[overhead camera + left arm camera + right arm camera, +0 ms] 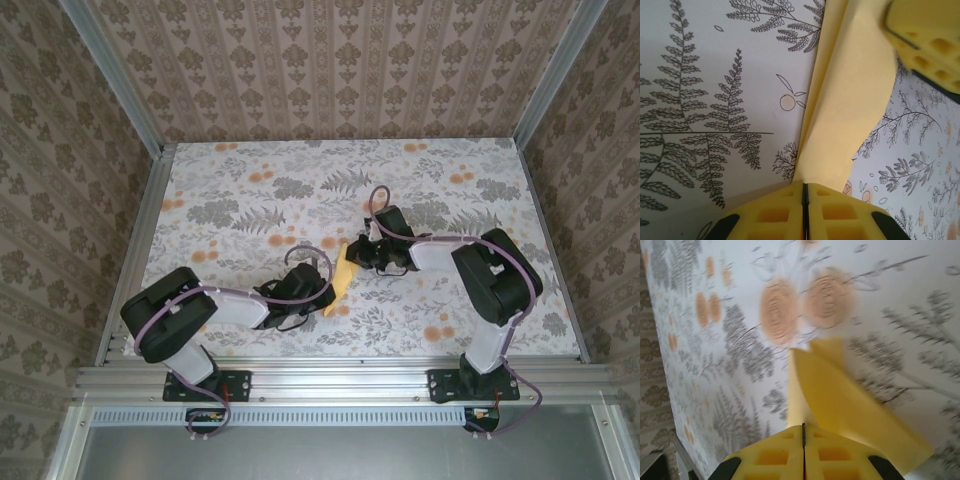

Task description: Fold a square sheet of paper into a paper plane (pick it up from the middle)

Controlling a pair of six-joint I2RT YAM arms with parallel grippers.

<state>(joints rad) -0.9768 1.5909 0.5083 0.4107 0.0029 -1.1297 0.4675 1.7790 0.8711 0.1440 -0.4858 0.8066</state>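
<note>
Yellow paper plane point(343, 272) sat slanted between the two arms over the floral table point(450, 300). From above, both its ends showed between the grippers, but we couldn't tell whether it touched the table. Left gripper point(804, 187) was slightly open on the plane's near end. Right gripper point(803, 429) pinched the opposite end, its pads closed flush. The right wrist picture was blurred, so the creases were hard to read. In the left wrist picture, the right gripper was cut off at the top right corner.
</note>
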